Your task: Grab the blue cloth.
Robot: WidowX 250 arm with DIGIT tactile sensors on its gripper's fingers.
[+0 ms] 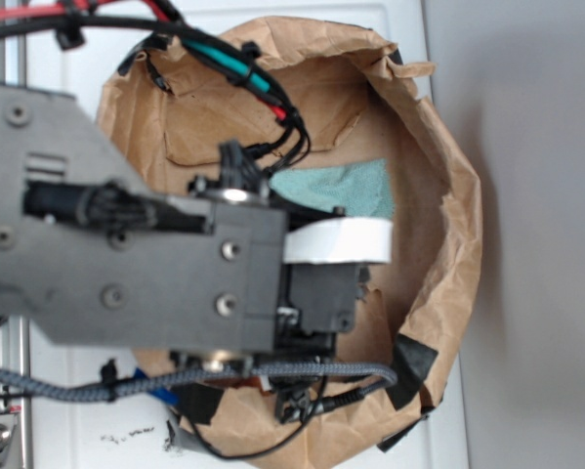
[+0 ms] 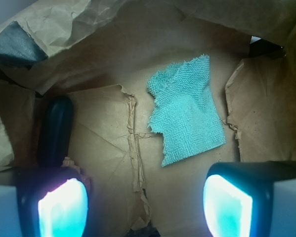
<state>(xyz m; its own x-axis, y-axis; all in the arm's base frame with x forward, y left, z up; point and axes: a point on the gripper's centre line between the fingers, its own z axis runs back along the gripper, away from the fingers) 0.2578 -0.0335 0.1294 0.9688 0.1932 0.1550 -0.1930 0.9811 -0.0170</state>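
Tool spread, tips cropped, blue cloth partly hidden under arm

I am viewing a brown paper bag lying open on a white tabletop, its crumpled walls rolling outward and forming a rough ring around a flat, creased floor. I am noting black tape patches sticking to the rim at the lower right in the exterior view, and another dark patch showing on the wall at upper left in the wrist view. I am also seeing a torn paper seam running down the bag floor.
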